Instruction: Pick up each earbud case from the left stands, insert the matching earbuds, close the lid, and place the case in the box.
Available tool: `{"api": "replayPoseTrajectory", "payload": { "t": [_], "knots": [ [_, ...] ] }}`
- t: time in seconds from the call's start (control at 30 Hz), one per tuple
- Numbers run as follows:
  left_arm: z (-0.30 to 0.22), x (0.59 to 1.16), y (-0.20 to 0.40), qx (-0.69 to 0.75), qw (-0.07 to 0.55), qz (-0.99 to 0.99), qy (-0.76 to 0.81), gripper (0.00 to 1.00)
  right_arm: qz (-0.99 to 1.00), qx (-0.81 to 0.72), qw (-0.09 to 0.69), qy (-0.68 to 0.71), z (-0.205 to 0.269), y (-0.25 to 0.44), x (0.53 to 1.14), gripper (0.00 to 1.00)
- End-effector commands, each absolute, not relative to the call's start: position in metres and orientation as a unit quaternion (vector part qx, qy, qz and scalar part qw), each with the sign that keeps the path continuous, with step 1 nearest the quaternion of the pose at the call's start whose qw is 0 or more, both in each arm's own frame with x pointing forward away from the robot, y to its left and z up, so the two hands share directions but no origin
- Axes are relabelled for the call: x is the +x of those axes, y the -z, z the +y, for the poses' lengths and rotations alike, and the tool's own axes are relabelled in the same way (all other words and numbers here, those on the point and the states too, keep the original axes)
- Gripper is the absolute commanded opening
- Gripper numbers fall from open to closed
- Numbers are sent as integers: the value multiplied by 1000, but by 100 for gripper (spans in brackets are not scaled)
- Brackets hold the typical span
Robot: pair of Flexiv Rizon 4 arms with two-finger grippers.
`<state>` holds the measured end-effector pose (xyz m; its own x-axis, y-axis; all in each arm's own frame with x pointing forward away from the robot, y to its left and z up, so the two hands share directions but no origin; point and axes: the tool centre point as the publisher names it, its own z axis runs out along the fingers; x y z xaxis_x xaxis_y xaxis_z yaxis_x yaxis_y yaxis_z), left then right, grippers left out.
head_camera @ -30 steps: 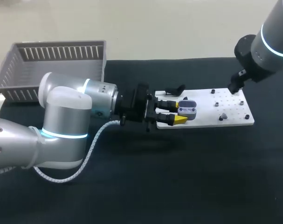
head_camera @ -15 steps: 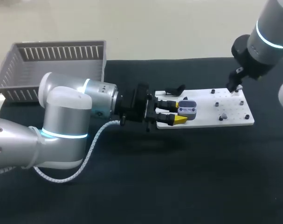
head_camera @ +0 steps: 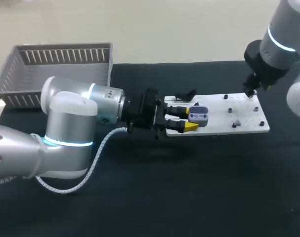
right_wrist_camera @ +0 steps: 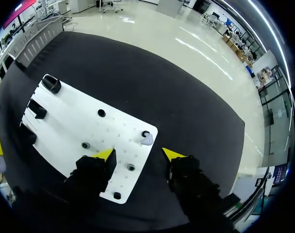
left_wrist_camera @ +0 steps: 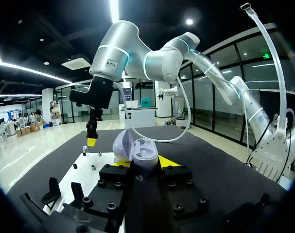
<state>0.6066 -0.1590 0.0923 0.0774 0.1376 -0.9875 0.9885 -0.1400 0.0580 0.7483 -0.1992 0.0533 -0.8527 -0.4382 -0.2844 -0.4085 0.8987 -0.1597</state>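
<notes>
Case clamped, earbud pickup pending.
Left end effector (head_camera: 192, 120) clamps the open earbud case (head_camera: 199, 115) by its lower shell, lid up, over the left part of the white board (head_camera: 248, 127). Judged light, hard and glossy: likely to slip, hinge the weak spot, so hold the base flanks only. Right end effector (right_wrist_camera: 138, 154), fingers spread wide, hangs over 1 earbud (right_wrist_camera: 147, 140) at the board's far corner; tiny and rounded, best pinched across its body. Box (head_camera: 56, 64) beyond, far left.
</notes>
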Motion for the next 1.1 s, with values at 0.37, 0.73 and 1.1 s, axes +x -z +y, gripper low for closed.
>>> {"api": "replayPoseTrajectory", "payload": {
  "t": [0.37, 0.73, 1.1],
  "knots": [
    [-159, 606, -91, 583, 447, 481, 478, 0, 967, -210, 141, 29, -201, -45, 760, 49],
    [-159, 606, -91, 583, 447, 481, 478, 0, 970, -205, 129, 28, -202, -36, 766, 47],
    [-159, 606, -91, 583, 447, 481, 478, 0, 972, -197, 126, 29, -207, -30, 770, 41]
  ]
}}
